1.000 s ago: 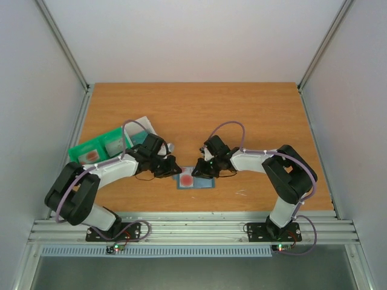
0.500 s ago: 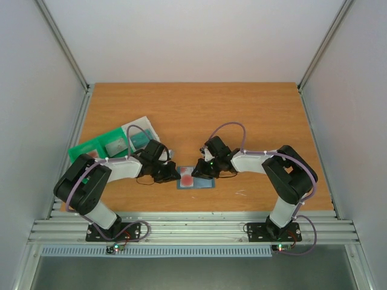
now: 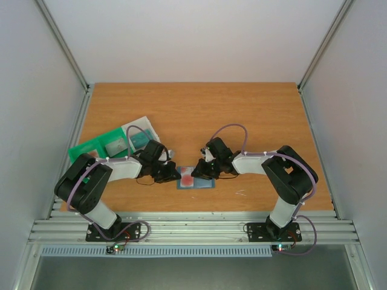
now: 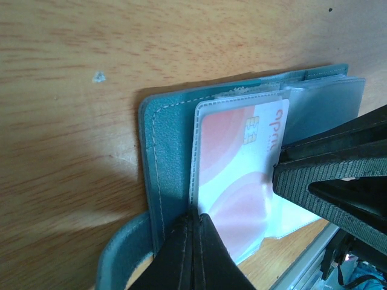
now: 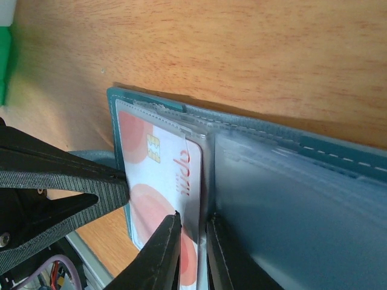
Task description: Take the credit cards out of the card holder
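Note:
The slate-blue card holder [image 3: 196,179] lies open on the table between my two grippers. A white card with red circles [image 4: 237,175] sits in its clear sleeve and also shows in the right wrist view [image 5: 156,175]. My left gripper [image 4: 195,219] is shut, its tips pressed on the holder [image 4: 169,163] at the sleeve's left edge. My right gripper [image 5: 192,222] is nearly closed, its fingers still apart on either side of the card's right edge, with the holder's other half [image 5: 302,199] beside it. In the top view the left gripper [image 3: 173,175] and right gripper [image 3: 202,173] flank the holder.
A green tray [image 3: 84,148] and a clear whitish tray [image 3: 134,129] holding a teal card [image 3: 140,140] lie at the left behind my left arm. The table's front edge and metal rail [image 3: 193,226] run just below the holder.
My left arm swung its elbow slightly up and right, with its gripper staying at the holder's left edge. The right gripper and the holder have barely moved.

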